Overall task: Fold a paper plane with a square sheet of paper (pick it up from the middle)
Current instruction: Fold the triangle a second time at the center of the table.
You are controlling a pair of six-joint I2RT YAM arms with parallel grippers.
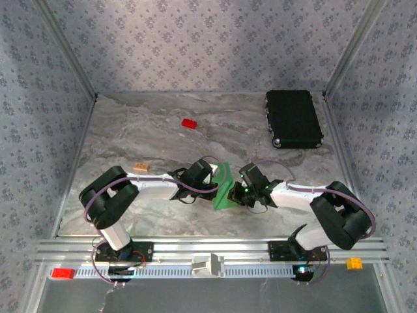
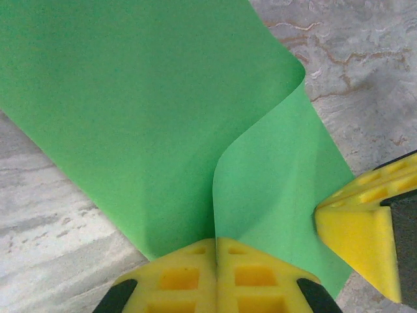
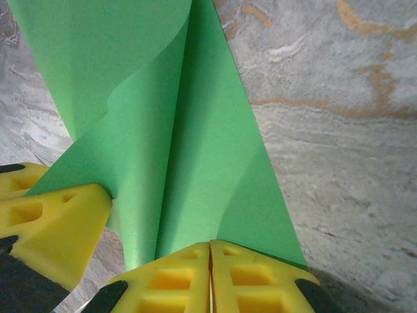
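Green square sheet of paper [image 1: 223,189], partly folded, held between the two arms near the front centre of the marbled bench [image 1: 163,130]. Left hand [image 2: 216,261] clenched on one end of the sheet, yellow pads pressed together beside a curled flap; right hand [image 3: 210,264] clenched on the opposite end. Red block [image 1: 189,123] and black case [image 1: 294,118] lie well apart, toward the back.

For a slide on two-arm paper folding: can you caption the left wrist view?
Left gripper shut on the curled green paper, right gripper clamping its edge, marbled table behind.
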